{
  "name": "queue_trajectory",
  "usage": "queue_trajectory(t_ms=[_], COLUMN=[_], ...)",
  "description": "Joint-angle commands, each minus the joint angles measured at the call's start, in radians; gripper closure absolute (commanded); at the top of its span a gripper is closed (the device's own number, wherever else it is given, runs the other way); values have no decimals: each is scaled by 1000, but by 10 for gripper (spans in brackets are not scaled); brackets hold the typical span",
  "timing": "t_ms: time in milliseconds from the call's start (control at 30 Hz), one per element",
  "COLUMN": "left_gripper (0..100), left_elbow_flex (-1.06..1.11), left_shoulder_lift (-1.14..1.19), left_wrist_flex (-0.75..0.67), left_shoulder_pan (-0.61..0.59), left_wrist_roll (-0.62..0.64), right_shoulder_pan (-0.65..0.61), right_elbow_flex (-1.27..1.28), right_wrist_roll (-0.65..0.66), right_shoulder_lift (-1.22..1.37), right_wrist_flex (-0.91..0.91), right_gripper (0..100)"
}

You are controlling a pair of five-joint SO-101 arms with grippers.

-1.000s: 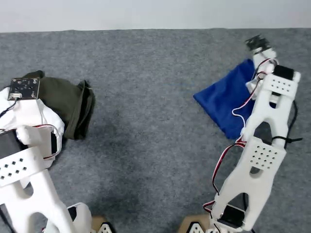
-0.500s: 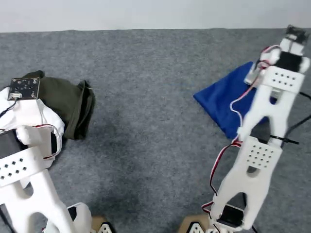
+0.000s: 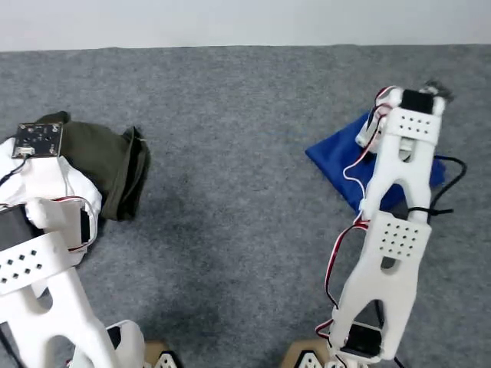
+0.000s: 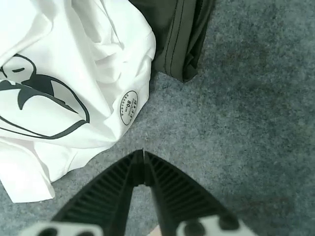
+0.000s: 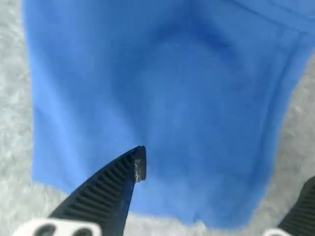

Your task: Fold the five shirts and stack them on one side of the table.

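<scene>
**Blue Shirt Under a Spread Gripper: One Pinched Layer Could Undo the Fold**

A folded blue cotton shirt [image 3: 337, 161] was seen lying flat at the right side of the grey, felt-like bench [image 3: 230, 138]. The right gripper [image 5: 224, 169] was held over it, its ribbed black fingers [image 5: 118, 184] set apart. The left gripper [image 4: 143, 169] was held empty with its tips pressed together, just beside a crumpled white shirt with a dark print [image 4: 59, 98], which was touched by a folded olive-green shirt [image 4: 179, 34]. The cloth was judged soft and limp. If only the top layer were pinched, the fold could be pulled open, and a hem could be dragged by the rough bench surface. The white shirt was not yet folded.
</scene>
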Motion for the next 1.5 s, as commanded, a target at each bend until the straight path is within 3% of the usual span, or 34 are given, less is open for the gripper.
queue_trajectory(t_ms=[0,133,200,433,633,867,1133,1300,1467], left_gripper=[994,994,994,994,994,994,994,994,994], left_elbow_flex=[-36,-36,-36,-36,-36,-36,-36,-36,-36], left_shoulder_lift=[-18,-18,-18,-18,-18,-18,-18,-18,-18], left_wrist_flex=[20,20,20,20,20,20,20,20,20], left_shoulder_pan=[2,2,2,2,2,2,2,2,2], left_wrist_roll=[-6,-6,-6,-2,-2,-2,-2,-3,-3], right_shoulder_pan=[-16,-16,-21,-18,24,182,412,561,624], right_elbow_flex=[-6,-6,-26,-72,-166,-381,-411,-405,-413], right_wrist_roll=[-12,-11,-8,130,273,703,1149,1323,1444], right_shoulder_lift=[51,148,163,165,124,108,108,110,142], right_wrist_flex=[-107,-202,-203,-170,-39,120,134,133,131], right_gripper=[538,545,600,993,987,990,990,990,976])
